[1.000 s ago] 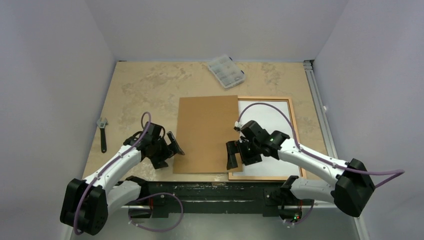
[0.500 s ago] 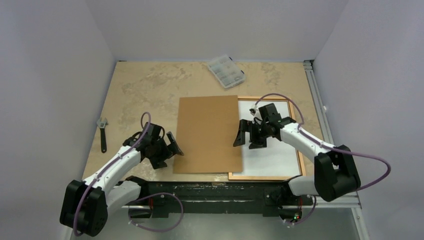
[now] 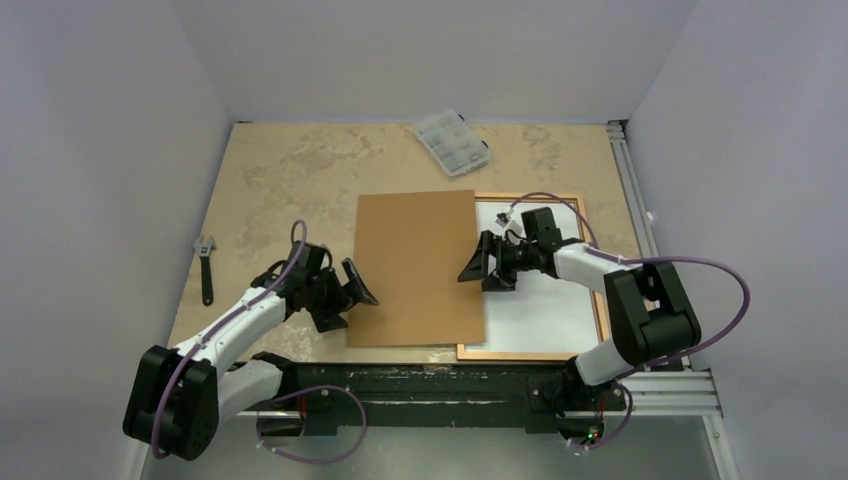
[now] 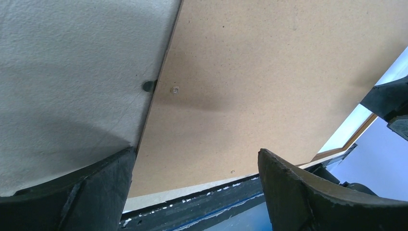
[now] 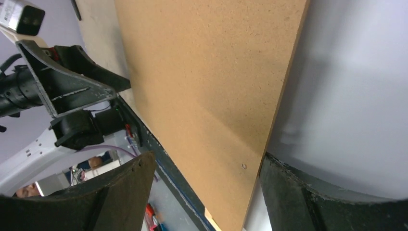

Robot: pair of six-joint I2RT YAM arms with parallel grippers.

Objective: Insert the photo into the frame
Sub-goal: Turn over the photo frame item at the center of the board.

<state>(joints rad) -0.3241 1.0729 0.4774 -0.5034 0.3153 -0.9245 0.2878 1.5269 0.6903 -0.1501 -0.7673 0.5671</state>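
The photo (image 3: 545, 310) lies white side up inside the frame (image 3: 540, 353), just under the right gripper (image 3: 478, 270), so that part looks done. The brown backing board (image 3: 415, 265) between the grippers covers only a narrow strip of it. Both the left gripper (image 3: 352, 303) and the right gripper are open wide, holding nothing.

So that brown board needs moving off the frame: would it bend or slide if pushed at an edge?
Probably stiff: the backing board lies flat with straight edges, even where it overlaps the frame. It looks thin and likely light, so an edge push should slide it across the smooth table. Its low edge may be hard to pinch.
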